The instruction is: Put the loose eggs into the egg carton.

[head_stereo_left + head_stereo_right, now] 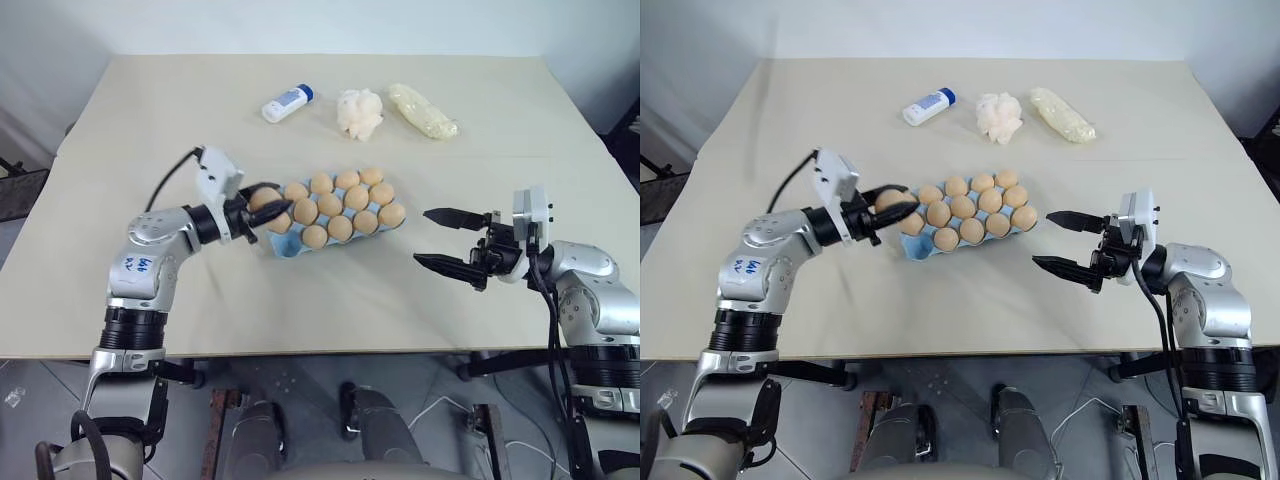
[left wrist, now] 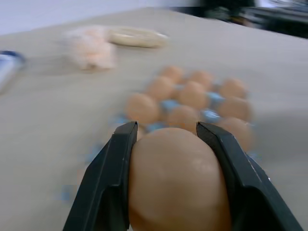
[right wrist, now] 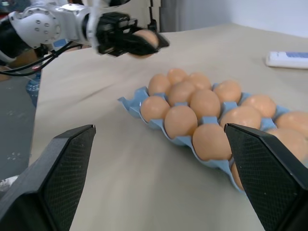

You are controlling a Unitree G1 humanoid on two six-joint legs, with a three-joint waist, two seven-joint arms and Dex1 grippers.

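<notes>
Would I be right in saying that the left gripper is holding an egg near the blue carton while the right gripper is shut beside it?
Not quite. The right gripper is open, its fingers spread wide, as the right wrist view shows. The rest holds: the left gripper is shut on an egg near the egg carton.

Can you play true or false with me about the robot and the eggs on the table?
1. The left gripper is holding an egg. True.
2. The right gripper is holding an egg too. False: its fingers are wide open with nothing between them.
3. The egg carton is light blue. True.
4. The white bottle is lying inside the carton. False: it lies on the table at the far side, apart from the carton.
5. The lumpy white wad lies between the bottle and a pale bag. True.
</notes>
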